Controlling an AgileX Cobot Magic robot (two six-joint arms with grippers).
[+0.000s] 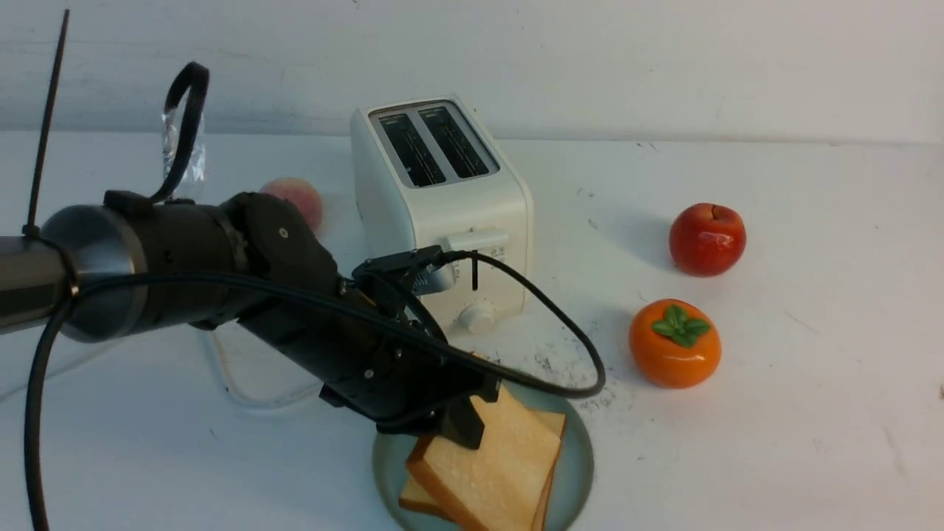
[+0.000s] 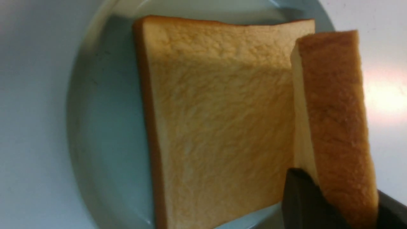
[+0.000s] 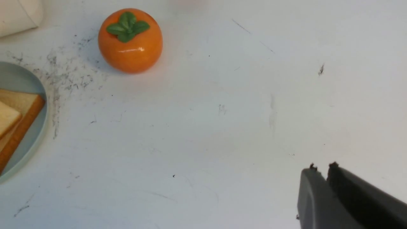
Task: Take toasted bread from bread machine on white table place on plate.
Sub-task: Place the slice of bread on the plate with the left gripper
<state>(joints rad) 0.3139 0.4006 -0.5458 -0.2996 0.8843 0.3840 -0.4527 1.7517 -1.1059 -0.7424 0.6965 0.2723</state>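
Nearest me, the plate (image 1: 579, 472) sits at the near edge of the tabletop (image 1: 811, 413), about midway along it. My left gripper (image 1: 464, 434) pinches the upper slice (image 1: 494, 457) across its thickness and holds it tilted over the lower slice (image 1: 417, 500), which lies flat on the plate. I cannot tell whether the two touch. Behind the plate, toward the far edge, stands the bread machine (image 1: 442, 206). An orange persimmon (image 1: 675, 343) sits right of the plate, with a red apple (image 1: 706, 240) beyond it. A peach (image 1: 299, 199) shows left of the bread machine. My right gripper (image 3: 321, 168) hangs over bare tabletop near the right side, jaws nearly closed.
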